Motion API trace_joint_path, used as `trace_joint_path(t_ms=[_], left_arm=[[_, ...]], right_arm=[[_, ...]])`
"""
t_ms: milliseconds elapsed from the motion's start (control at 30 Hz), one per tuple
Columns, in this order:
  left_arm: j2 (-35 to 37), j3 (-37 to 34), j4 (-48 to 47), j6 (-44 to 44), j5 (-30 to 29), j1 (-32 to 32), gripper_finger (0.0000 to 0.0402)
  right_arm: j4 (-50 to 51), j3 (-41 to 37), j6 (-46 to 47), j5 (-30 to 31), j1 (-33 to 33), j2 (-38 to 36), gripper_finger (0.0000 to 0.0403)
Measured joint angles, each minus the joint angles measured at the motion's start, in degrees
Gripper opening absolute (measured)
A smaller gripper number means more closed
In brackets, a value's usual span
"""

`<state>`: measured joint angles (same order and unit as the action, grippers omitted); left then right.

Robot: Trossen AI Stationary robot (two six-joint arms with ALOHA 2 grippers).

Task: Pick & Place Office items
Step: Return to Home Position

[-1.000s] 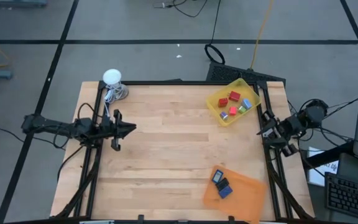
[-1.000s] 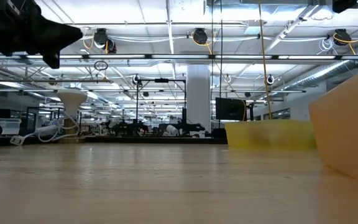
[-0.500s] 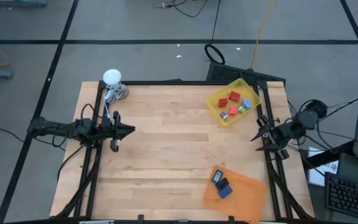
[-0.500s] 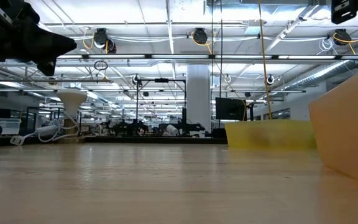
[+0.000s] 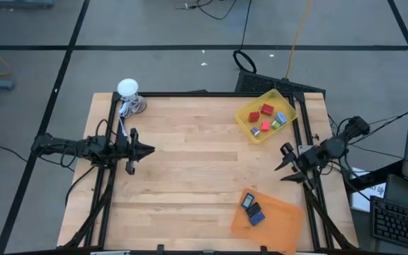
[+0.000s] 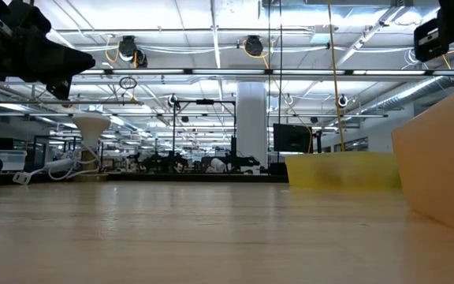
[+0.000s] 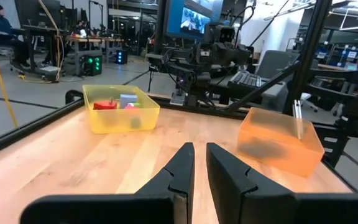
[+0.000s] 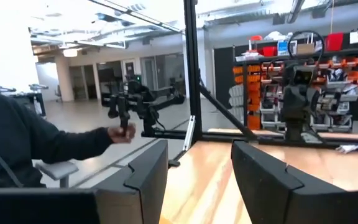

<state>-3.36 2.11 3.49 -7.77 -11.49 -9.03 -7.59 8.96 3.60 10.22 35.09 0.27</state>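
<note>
Hidden/unclear: the low view shows only the outer walls of the yellow tray (image 6: 341, 170) and the orange tray (image 6: 440, 170). The orange tray is cut off at the picture's edge. The piece count in the yellow tray is uncertain from above.
Yellow tray: far right corner of the table (image 5: 190, 184). It holds a loose cluster that includes a red piece (image 5: 267, 110), a pink piece (image 5: 265, 126) and a light blue piece (image 5: 280, 118).
Orange tray: near right corner. The blue and black pieces (image 5: 253, 210) sit bunched at its left end.
Right gripper (image 5: 282, 162): at the right edge, between the two trays and apart from both clusters. Fingers partly open, empty.
Left gripper (image 5: 149, 149): just inside the left edge, midway along it and raised off the surface. Fingers drawn to a thin slit, nothing held. It is well apart from all pieces.
Materials: pale wood planks; translucent, shallow, rectangular plastic trays; small blocky pieces; dark tapered fingers.
Other: white funnel-shaped object (image 5: 127, 88) with a cord, at the far left corner.
</note>
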Motion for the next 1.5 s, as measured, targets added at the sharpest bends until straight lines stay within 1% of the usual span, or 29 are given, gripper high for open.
trace_joint_path(t_ms=[133,267,400,633,767,900,967,1200,1500], left_arm=[[0.00,0.00,0.02,2.26,-0.11,-0.01,0.0042],[0.00,0.00,0.04,3.39,-0.11,-0.01,0.0042],[0.00,0.00,0.04,3.03,-0.12,0.00,0.0042],[0.00,0.00,0.07,3.10,-0.11,0.01,0.0042],[0.00,0.00,0.07,3.08,-0.13,-0.01,0.0042],[0.00,0.00,0.07,3.08,-0.13,0.01,0.0042],[0.00,0.00,0.07,3.08,-0.12,0.01,0.0042],[0.00,0.00,0.08,3.06,-0.13,0.00,0.0042],[0.00,0.00,0.09,3.06,-0.13,-0.01,0.0042]], right_arm=[[-1.48,-2.33,0.33,0.03,0.00,0.02,0.0170],[-3.19,-4.61,-2.46,0.14,-0.49,0.05,0.0170],[-9.28,-7.27,-4.21,0.31,-3.14,-0.03,0.0167],[-7.20,-7.81,-2.94,0.11,-11.54,0.00,0.0166],[0.44,-6.67,-2.33,-0.07,-15.77,0.00,0.0166],[3.81,-6.61,-1.53,-5.01,-18.49,-0.01,0.0164],[4.04,-6.61,-2.09,-6.03,-19.37,0.00,0.0166],[4.09,-6.67,-6.58,-5.67,-21.72,0.00,0.0164],[2.48,-6.72,-5.86,-5.77,-22.01,0.00,0.0165]])
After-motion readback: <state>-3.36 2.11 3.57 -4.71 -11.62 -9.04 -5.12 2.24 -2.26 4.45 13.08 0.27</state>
